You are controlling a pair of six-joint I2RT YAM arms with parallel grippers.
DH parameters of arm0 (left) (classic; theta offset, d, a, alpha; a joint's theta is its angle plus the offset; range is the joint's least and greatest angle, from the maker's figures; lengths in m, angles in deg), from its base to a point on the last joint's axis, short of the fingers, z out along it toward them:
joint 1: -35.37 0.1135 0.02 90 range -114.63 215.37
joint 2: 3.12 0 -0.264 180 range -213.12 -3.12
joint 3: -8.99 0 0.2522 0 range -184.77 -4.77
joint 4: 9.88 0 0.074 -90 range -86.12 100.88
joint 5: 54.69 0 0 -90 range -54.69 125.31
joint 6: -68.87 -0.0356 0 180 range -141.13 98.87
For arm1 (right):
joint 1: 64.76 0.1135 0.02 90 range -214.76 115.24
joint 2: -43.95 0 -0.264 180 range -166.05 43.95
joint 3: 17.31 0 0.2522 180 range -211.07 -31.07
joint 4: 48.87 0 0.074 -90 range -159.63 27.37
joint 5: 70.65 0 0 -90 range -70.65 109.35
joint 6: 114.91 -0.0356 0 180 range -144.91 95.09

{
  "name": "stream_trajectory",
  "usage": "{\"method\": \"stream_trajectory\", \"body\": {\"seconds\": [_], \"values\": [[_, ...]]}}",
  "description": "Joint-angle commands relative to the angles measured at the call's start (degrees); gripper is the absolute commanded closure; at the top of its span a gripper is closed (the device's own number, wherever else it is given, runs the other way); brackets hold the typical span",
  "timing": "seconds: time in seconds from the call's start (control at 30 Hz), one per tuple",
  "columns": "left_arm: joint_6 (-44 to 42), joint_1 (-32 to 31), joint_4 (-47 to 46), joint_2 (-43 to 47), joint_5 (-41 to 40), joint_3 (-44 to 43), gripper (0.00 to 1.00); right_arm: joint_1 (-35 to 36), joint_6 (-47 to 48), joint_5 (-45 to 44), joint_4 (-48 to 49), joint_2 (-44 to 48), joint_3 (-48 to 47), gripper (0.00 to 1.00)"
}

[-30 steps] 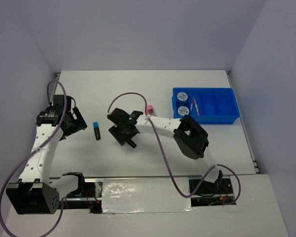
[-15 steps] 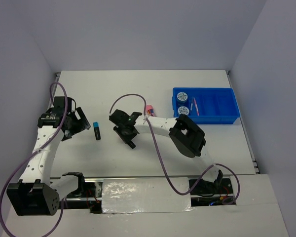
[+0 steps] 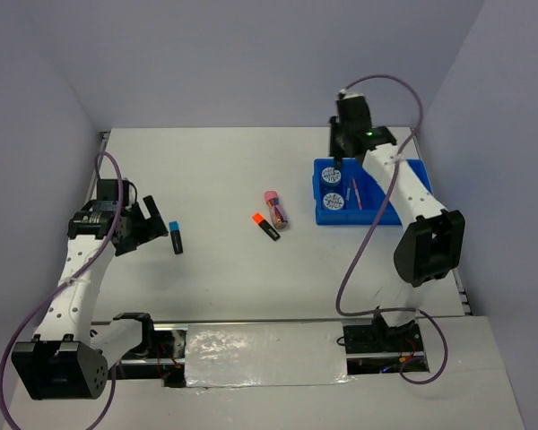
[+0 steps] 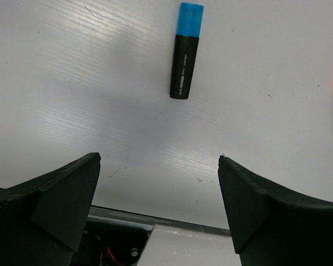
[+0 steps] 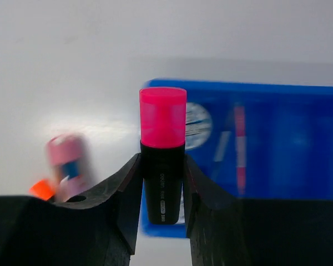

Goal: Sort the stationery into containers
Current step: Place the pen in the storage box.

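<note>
Two round tubs [image 3: 333, 202], pens [image 3: 351, 192] in tray [image 3: 399, 193] | right jaws pinch highlighter [image 5: 162, 160] — left jaws spread

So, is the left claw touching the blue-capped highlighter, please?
Apart. The left wrist view shows bare table between the open left claw and the blue-capped highlighter.

The table [image 4: 72, 83] is a white matt sheet with fine parallel ribbing, and a crinkled, shiny silver strip [image 3: 260, 351] covers its near edge. The blue-capped highlighter [image 4: 184, 52] and the pink-capped highlighter [image 5: 162, 149] have smooth, dull black plastic barrels, the pink cap slightly translucent. The tray [image 3: 377, 163] is smooth blue plastic, and the right gripper [image 5: 162, 185] has matt black plastic fingers [image 5: 119, 194].
</note>
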Motion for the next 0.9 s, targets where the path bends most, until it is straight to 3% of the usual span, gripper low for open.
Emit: {"method": "stream_trajectory", "body": {"seconds": [0.0, 0.13, 0.43, 0.57, 0.73, 0.8, 0.83, 0.87], "values": [[-2.2, 0.3, -1.5, -0.4, 2.7, 0.3, 0.01, -7.7, 5.9, -9.2, -8.3, -3.7, -2.2, 0.98], [-3.0, 0.3, -1.1, -1.6, 2.4, -1.3, 0.01, -12.6, 8.1, -13.4, -5.6, -4.8, -0.5, 0.97], [-2.9, 0.3, -1.3, -5.3, 1.2, -2.7, 0.01, -18.7, 8.9, -12.9, -3.4, -9.8, 2.3, 0.95], [-3.0, 0.3, -2.0, -6.4, 0.3, -2.7, 0.01, -19.4, 9.2, -11.4, -3.4, -11.7, 1.8, 0.85], [-2.6, 0.3, -4.1, -8.1, 0.5, -1.0, 0.01, -21.4, 8.2, -8.7, -5.5, -14.1, -0.6, 0.42], [-2.3, 0.3, -5.5, -9.1, 0.6, -0.8, 0.01, -21.4, 6.7, -7.3, -7.2, -14.0, -2.2, 0.4], [-2.5, 0.3, -6.2, -9.4, 0.9, -0.8, 0.01, -21.4, 6.7, -7.3, -7.7, -13.6, -2.7, 0.24], [-2.4, 0.2, -6.7, -10.0, 0.8, -1.0, 0.01, -21.3, 5.5, -6.8, -8.6, -13.2, -3.7, 0.01]]}}
